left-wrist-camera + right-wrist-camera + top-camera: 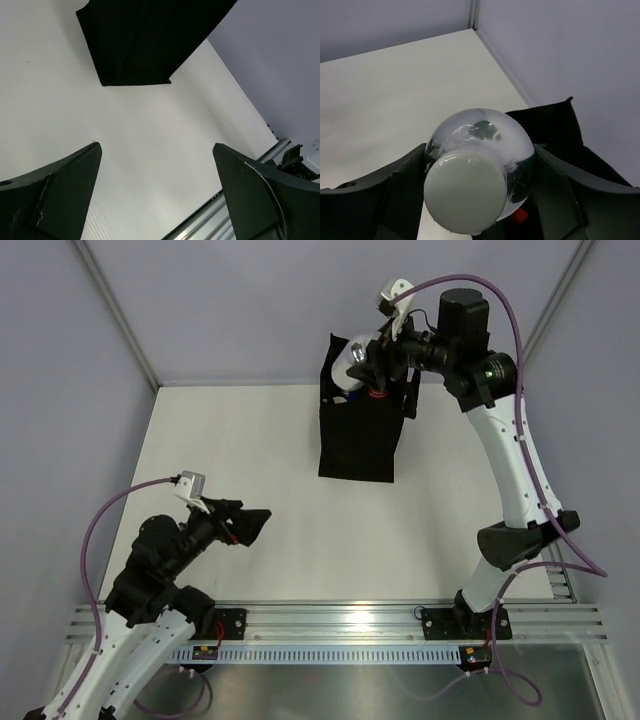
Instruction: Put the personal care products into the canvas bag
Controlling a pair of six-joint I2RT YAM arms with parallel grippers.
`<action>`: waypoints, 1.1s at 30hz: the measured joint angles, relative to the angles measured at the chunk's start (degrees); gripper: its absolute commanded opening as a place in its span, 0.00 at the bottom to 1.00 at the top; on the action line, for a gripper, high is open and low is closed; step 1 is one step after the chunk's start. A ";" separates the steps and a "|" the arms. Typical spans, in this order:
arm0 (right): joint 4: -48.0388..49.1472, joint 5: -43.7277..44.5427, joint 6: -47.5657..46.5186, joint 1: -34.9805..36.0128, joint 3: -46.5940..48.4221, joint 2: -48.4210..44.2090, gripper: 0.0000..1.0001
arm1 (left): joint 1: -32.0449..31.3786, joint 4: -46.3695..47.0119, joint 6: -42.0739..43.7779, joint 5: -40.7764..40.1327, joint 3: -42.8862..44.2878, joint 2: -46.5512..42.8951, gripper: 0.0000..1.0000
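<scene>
The bag [358, 440] stands upright toward the back of the tabletop [230, 440], right of centre. Directly above its open top, the bottle [350, 355] sits between the fingers of the right pincer [360, 365]. The left pincer [250, 525] hangs over the near left part, well in front of the bag.
</scene>
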 measured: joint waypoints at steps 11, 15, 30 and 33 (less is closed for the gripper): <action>6.16 6.97 4.98 -4.98 6.54 18.88 0.00 | 0.00 0.17 0.26 -0.13 0.00 2.14 0.99; 3.72 5.62 4.28 -7.02 0.44 19.39 0.00 | 0.00 0.17 0.81 -0.07 -0.02 3.37 0.99; 4.15 -3.43 8.61 -6.54 -8.33 19.58 0.00 | 0.00 1.46 1.16 0.92 -0.74 4.00 0.99; 4.66 -3.45 9.92 -6.56 -8.68 19.58 0.02 | 0.00 1.46 1.18 0.92 -0.74 4.00 0.99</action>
